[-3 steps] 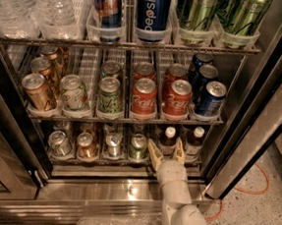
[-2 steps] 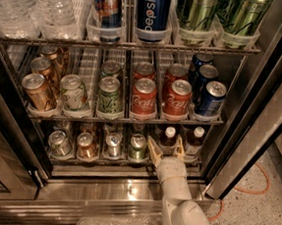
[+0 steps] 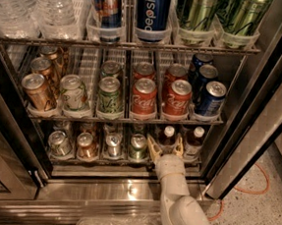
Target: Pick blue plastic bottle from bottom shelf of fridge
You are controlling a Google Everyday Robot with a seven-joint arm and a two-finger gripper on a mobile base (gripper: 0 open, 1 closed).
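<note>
The fridge (image 3: 261,95) stands open with white wire racks of cans and bottles. On the bottom shelf (image 3: 102,158) two small bottles with white caps and dark drink stand at the right. One is the blue plastic bottle (image 3: 167,138); a second like it (image 3: 195,139) stands to its right. My gripper (image 3: 165,148) reaches in from below on a white arm. Its yellowish fingers (image 3: 152,148) stand apart on either side of the left bottle's lower body. I cannot tell if they touch it.
Several cans (image 3: 106,143) fill the lanes to the left on the bottom shelf. Red Coca-Cola cans (image 3: 143,99) and blue cans (image 3: 209,97) sit on the rack above. The dark door frame (image 3: 257,139) slants at the right. An orange cable (image 3: 255,186) lies on the speckled floor.
</note>
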